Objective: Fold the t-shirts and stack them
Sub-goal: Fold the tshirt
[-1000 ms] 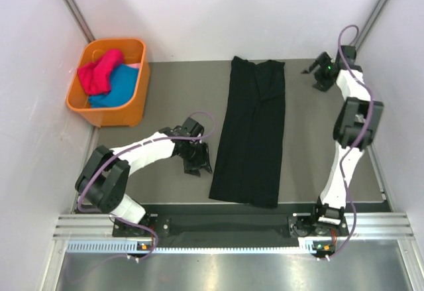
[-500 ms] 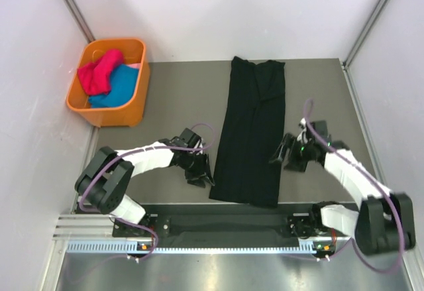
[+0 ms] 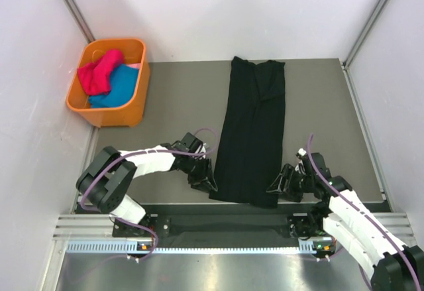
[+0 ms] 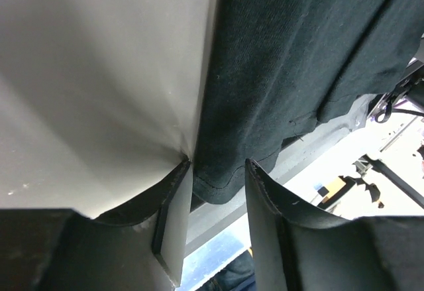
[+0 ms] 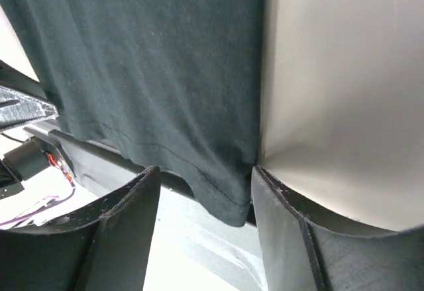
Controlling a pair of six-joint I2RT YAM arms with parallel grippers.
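Black t-shirt [image 3: 252,132], folded into a long narrow strip, lies mid-way across the grey table [image 3: 179,99]. Its long axis runs near-to-far, with the hem at the near edge. Left gripper [image 3: 207,183] is at the near-left hem corner and right gripper [image 3: 278,186] at the near-right one, so each has its own corner and neither is nearer. Both jaws are parted with a hem corner between them (not clamped yet). Next fold probably carries the hem away toward the collar.

Orange plastic bin [image 3: 116,115] well ahead and to the left of the left gripper [image 3: 209,183], grey tabletop [image 3: 179,99] beneath it; metal rail [image 3: 73,225] close behind it, pale walls [image 3: 199,12] far ahead
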